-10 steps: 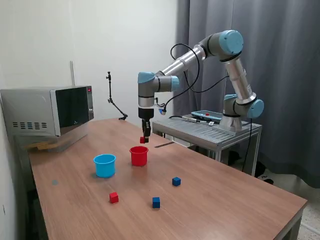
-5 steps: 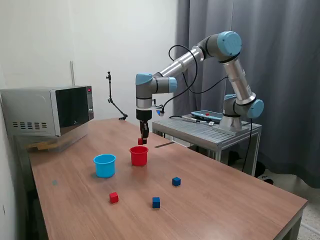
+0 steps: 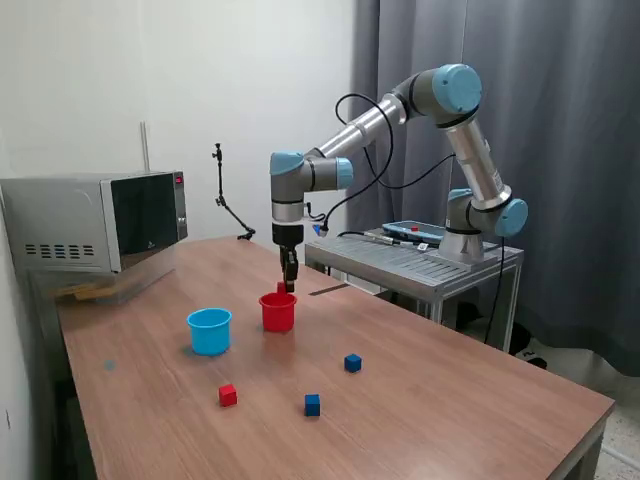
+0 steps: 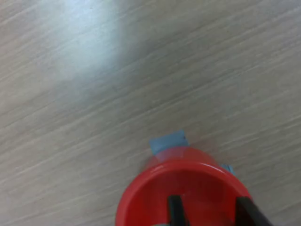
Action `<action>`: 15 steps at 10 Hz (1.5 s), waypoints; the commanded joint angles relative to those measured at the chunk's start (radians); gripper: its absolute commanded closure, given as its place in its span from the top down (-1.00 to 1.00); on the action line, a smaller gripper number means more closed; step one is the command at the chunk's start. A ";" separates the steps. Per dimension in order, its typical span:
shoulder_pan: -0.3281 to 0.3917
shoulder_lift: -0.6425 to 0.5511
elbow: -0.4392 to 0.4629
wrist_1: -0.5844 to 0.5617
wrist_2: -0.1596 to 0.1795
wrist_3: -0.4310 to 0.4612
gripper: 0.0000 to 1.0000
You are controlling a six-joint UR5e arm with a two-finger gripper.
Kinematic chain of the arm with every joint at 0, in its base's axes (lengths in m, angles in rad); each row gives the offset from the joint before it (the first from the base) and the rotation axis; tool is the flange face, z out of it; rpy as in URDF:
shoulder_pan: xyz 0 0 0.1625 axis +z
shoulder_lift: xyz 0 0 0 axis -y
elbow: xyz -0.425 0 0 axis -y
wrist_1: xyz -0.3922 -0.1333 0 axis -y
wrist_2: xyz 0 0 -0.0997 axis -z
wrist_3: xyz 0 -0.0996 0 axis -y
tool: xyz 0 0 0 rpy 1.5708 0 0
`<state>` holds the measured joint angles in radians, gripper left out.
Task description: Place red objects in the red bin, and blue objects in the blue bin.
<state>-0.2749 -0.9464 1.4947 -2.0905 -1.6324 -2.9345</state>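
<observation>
Low in the exterior frame lie a red cube [image 3: 228, 395] and a blue cube [image 3: 313, 404]; a second blue cube [image 3: 352, 363] sits right of centre; the blue cup [image 3: 209, 330] and red cup [image 3: 278, 312] stand mid-frame; the gripper [image 3: 288, 286] hangs over the red cup's rim, clamped on another red cube [image 3: 281, 288]; a microwave [image 3: 95, 220] sits at far left.
</observation>
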 commanded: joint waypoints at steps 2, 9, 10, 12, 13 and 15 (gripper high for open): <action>0.002 0.003 -0.001 0.000 0.000 0.001 1.00; 0.146 0.056 -0.132 0.001 -0.003 0.014 1.00; 0.189 0.102 -0.204 0.007 -0.001 0.011 1.00; 0.226 0.173 -0.345 0.167 0.003 -0.061 1.00; 0.230 0.192 -0.381 0.215 0.003 -0.121 1.00; 0.226 0.193 -0.408 0.218 0.002 -0.173 1.00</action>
<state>-0.0504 -0.7641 1.1219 -1.8954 -1.6304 -3.0668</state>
